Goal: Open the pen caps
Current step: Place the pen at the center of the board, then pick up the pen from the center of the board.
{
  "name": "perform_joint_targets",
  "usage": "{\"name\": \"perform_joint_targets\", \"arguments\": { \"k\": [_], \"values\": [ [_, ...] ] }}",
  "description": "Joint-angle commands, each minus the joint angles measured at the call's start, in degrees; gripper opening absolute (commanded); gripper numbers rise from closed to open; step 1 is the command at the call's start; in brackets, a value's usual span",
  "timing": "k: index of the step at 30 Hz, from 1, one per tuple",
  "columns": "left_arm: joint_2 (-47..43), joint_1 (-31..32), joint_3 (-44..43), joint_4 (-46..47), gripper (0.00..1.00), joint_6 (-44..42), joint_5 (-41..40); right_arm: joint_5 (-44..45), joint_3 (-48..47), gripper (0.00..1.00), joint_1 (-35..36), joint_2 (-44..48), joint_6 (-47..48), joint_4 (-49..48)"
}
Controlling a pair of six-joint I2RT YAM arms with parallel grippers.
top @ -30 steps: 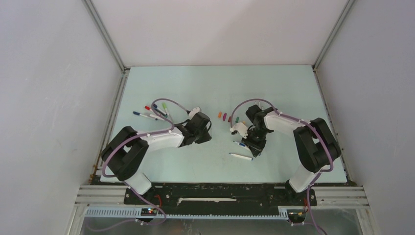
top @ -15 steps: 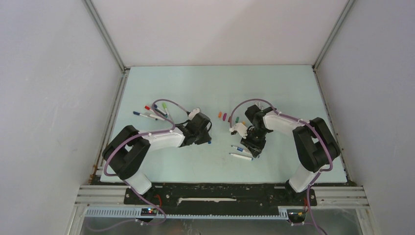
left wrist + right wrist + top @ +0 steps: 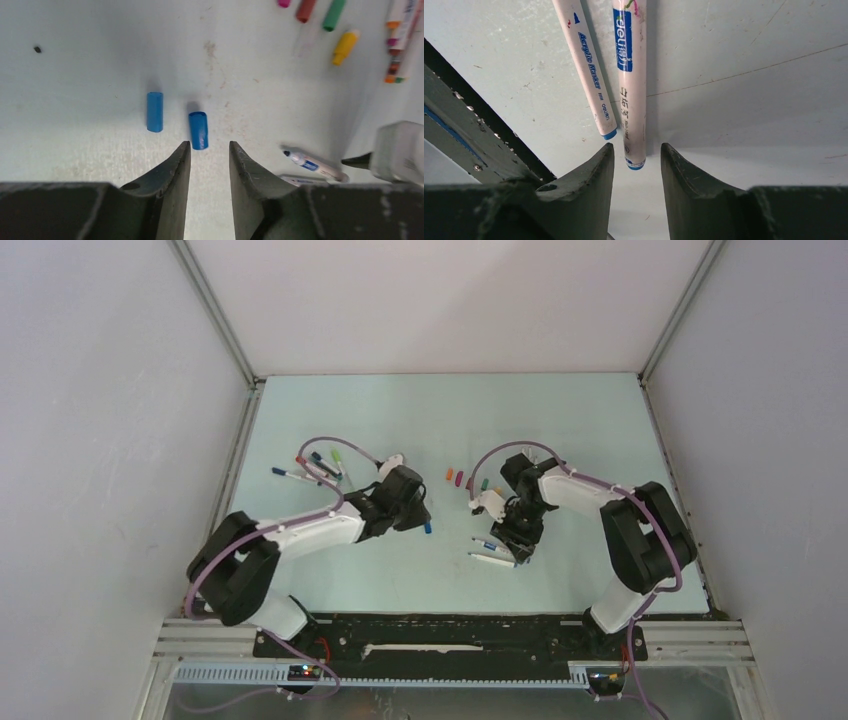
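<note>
Two blue pen caps (image 3: 154,111) (image 3: 198,130) lie on the table just ahead of my left gripper (image 3: 210,146), which is open and empty; one cap shows in the top view (image 3: 427,527). More caps, red (image 3: 305,9), green (image 3: 333,14) and yellow (image 3: 345,47), lie farther off. My right gripper (image 3: 637,148) is open, low over the table. The blue-ringed end of a white pen barrel (image 3: 631,75) lies between its fingertips, and a second barrel (image 3: 589,70) lies beside it. Both barrels show in the top view (image 3: 492,558).
Several capped pens (image 3: 315,468) lie in a cluster at the back left. A row of loose coloured caps (image 3: 465,480) lies between the two arms. An uncapped blue-tipped pen (image 3: 312,163) lies right of my left gripper. A black frame edge (image 3: 469,130) runs at the left of the right wrist view.
A blue cap now lies on the table by my left gripper, which has drawn back slightly. My right gripper has let a pen barrel down next to the other one.
</note>
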State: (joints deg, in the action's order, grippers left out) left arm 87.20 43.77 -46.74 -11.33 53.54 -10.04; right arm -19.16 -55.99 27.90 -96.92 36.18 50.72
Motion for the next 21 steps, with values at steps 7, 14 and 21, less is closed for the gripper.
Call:
{"name": "perform_joint_targets", "arguments": {
  "k": [7, 14, 21],
  "values": [
    [-17.26, -1.19, -0.8, -2.47, 0.42, -11.55, -9.26, -3.48, -2.68, 0.43, -0.8, 6.03, 0.56, 0.96],
    [-27.35, -9.83, 4.95, -0.17, 0.52, -15.69, -12.2, -9.74, -3.66, 0.43, -2.72, 10.3, 1.58, 1.98],
    [-31.21, -20.09, 8.74, 4.29, 0.61, -17.81, -8.28, -15.92, -4.06, 0.43, -6.45, 14.16, 2.03, 2.14]
  ]
}}
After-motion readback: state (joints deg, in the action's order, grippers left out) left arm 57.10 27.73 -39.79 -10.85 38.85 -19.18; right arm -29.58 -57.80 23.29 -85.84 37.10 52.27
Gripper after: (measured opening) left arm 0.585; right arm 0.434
